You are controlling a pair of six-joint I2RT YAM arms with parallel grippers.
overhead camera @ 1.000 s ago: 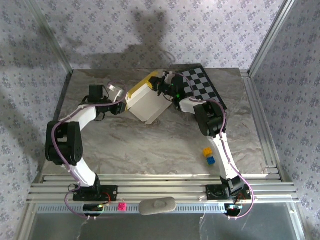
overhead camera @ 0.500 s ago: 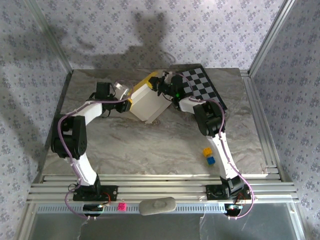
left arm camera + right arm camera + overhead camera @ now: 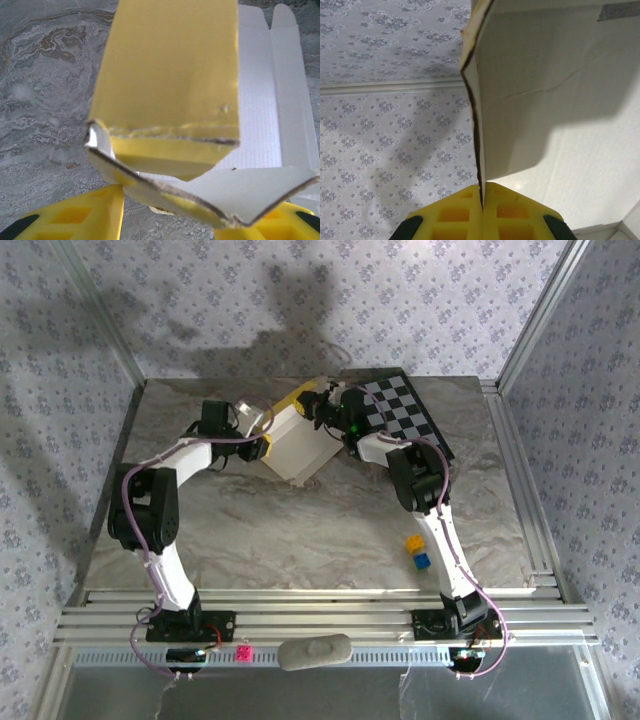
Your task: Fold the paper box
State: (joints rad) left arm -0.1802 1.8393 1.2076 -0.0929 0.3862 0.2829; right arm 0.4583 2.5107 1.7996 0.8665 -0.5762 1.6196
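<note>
Near the right side of the table (image 3: 300, 530) sit a small yellow cube (image 3: 413, 541) and a blue cube (image 3: 421, 561). They are well away from the work, so they should not get in the way. Farther back, in the middle, the paper box (image 3: 297, 450) stands half folded and tipped at a slant. The left gripper (image 3: 258, 444) is at the box's left corner with its fingers (image 3: 75, 217) about half open. A bent flap pokes between them, but they do not squeeze it. If this gripper pushes too hard, I think the thin flap could crumple or bend the wrong way. A bit farther back, the right gripper (image 3: 482, 197) is pinched tight on a thin edge of the box and holds it up. If that pinch slips, the box could flop down and its folds could come open. Pulling both ways could tear the card. The box could also slide onto the chequered board (image 3: 405, 415) at the far right.
</note>
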